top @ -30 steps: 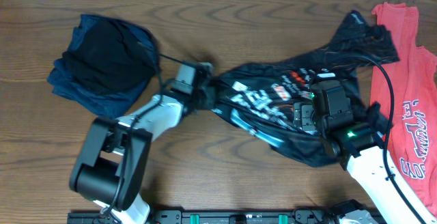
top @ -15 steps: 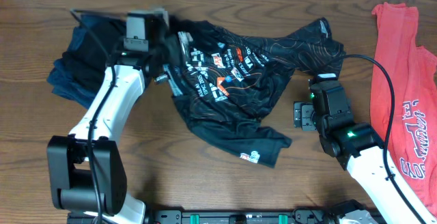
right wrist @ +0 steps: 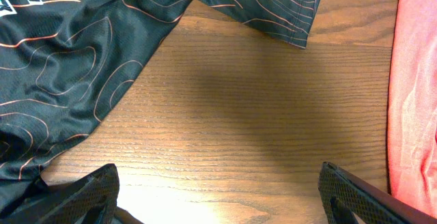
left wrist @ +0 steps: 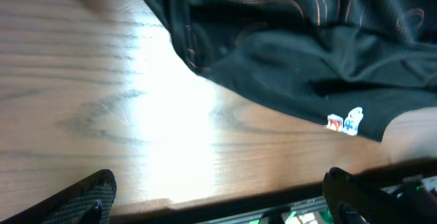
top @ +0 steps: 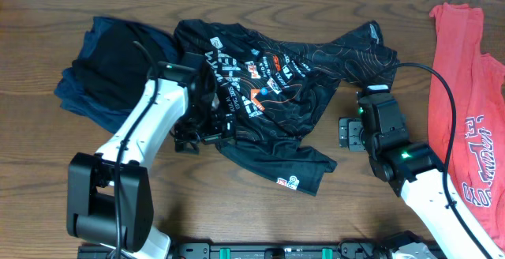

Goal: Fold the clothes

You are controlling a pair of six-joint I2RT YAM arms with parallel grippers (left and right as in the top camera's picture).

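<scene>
Left gripper (top: pixel 199 131) is spread wide with nothing in it, hanging over the near-left edge of the black jersey (top: pixel 276 77). Its wrist cam sees bare table (left wrist: pixel 136 101) underneath and the jersey hem just past that. Further left, toward the far side, sits the navy and black folded pile (top: pixel 110 73), and the jersey's left edge is right up against it. The left arm (top: pixel 146 121) lies along that side of the jersey. Right of the jersey, the right gripper (top: pixel 351 131) is also wide apart over bare wood, holding nothing. The coral-red T-shirt (top: pixel 465 93) lies at the right edge. A second ago the jersey was bunched up mid-table under both grippers. Now it's spread out toward the pile, and the left one has let go.
</scene>
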